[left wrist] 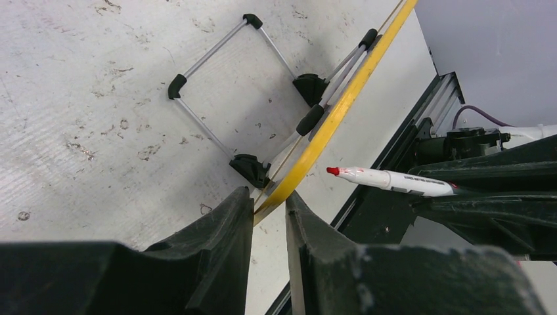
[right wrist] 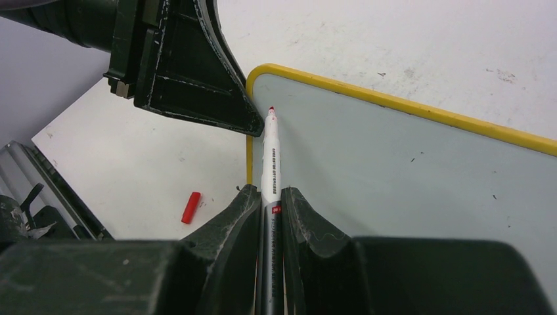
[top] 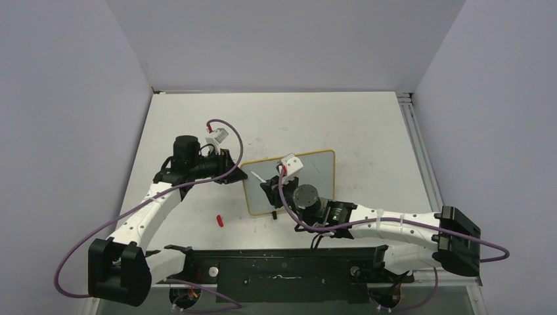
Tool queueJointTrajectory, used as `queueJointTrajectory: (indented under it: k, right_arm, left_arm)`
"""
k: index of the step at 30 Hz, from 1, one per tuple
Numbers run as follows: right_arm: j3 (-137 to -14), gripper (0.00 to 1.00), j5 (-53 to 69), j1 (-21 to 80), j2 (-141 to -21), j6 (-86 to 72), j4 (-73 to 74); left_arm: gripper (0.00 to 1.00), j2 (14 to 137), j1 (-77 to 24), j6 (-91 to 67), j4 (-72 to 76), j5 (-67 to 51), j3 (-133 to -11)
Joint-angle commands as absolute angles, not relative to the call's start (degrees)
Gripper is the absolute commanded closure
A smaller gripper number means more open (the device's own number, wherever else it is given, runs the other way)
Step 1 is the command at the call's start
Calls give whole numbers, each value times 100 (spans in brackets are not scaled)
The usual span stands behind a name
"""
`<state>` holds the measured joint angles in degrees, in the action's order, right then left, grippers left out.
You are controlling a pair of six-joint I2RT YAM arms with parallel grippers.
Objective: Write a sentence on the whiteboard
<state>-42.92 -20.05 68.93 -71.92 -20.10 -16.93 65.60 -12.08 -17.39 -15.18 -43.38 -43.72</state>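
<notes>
The whiteboard (top: 318, 174) stands tilted mid-table on its wire stand (left wrist: 217, 72). Its yellow-tan frame (left wrist: 335, 108) runs edge-on in the left wrist view. Its face (right wrist: 394, 170) shows blank; no sentence is in view. My left gripper (top: 231, 172) (left wrist: 269, 197) sits at the board's left corner, its fingers pinching the frame edge. My right gripper (top: 272, 191) (right wrist: 269, 191) is shut on a white marker (right wrist: 270, 157) (left wrist: 387, 178). The marker's red tip is uncapped and points at the board's upper left corner, right beside the left gripper's finger (right wrist: 197, 79).
The marker's red cap (top: 220, 220) (right wrist: 190, 207) lies on the table left of the board's near corner. A black mounting rail (top: 289, 269) runs along the near edge. Grey walls close in the table on three sides.
</notes>
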Motion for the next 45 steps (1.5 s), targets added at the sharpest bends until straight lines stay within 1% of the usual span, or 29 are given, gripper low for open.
queueJointTrajectory:
  k: [1,16,45]
  right_arm:
    - [-4578,95,-2199,6864,-7258,-1891,-1953]
    - [-4608,95,-2301,6864,-7481,-1861,-2060]
    - [-4118,95,-2506,7036,-7491,-2296,-1664]
  left_arm:
    - [78,6579,-1239,-1644,-1405,-4325,-4518]
    - [84,6567,-1244,-1608,-1424,-4302,-4518]
    - [85,6451,-1244,-1608,-1415,-4317,-4501]
